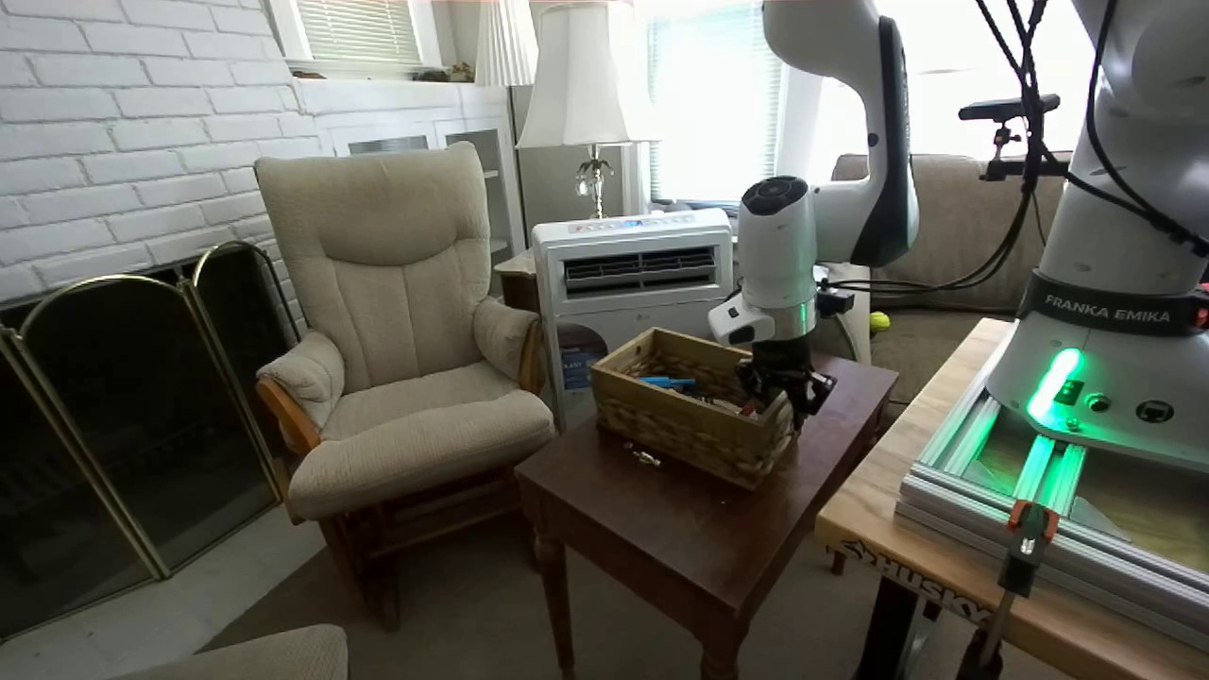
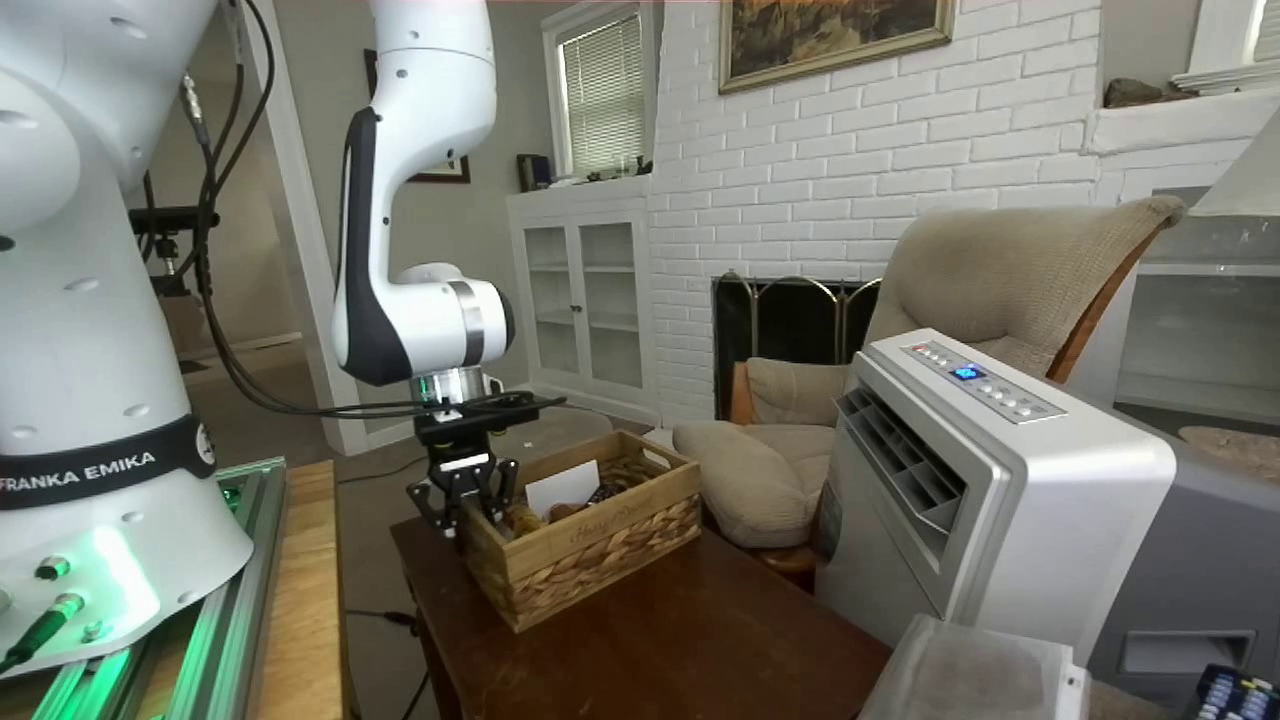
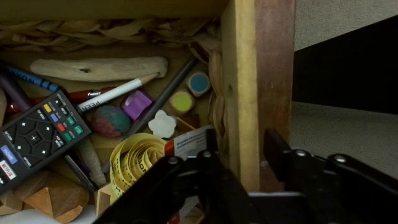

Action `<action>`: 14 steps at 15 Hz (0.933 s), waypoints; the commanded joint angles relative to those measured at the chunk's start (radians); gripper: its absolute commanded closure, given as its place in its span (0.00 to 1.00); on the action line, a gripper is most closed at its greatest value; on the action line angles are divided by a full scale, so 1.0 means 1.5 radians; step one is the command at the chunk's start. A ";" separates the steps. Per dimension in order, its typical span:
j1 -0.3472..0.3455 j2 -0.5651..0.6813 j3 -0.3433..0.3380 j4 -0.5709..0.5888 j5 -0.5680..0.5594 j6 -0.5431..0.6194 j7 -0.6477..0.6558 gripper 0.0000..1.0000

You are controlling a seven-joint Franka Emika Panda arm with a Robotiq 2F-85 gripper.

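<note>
Astride the end wall of the basket, our end effector shows in the wrist view with its jaws spread apart, the wall standing between them with space to spare. Inside the basket we see a printed card, partly hidden behind the inner jaw; whether the two touch, we cannot tell. Near it lie a yellow tape roll, a white flower-shaped piece and two wooden pegs with blue and green tops, while a black remote rests farther off beside a white pencil. In an exterior view we find the basket sitting on a dark wooden bench, the end effector at its end toward the robot base, a small pale object just beside the basket and a beige armchair near the bench. Also in an exterior view, a white sheet stands tilted inside the basket, and we see a white vented appliance near the bench.
</note>
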 commanded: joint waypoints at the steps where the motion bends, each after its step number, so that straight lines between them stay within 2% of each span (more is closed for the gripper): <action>1: -0.007 -0.028 -0.014 -0.014 -0.029 0.004 0.026 0.25; 4: -0.011 -0.052 -0.021 -0.030 -0.015 0.008 0.010 0.04; 5: -0.013 -0.062 -0.021 -0.040 0.005 0.004 0.004 0.01; 7: -0.019 -0.084 -0.024 -0.059 0.030 0.008 -0.006 0.00; 13: -0.062 -0.184 -0.046 -0.115 0.042 0.054 -0.029 0.00; 14: -0.070 -0.141 -0.052 -0.071 0.028 0.066 -0.016 0.00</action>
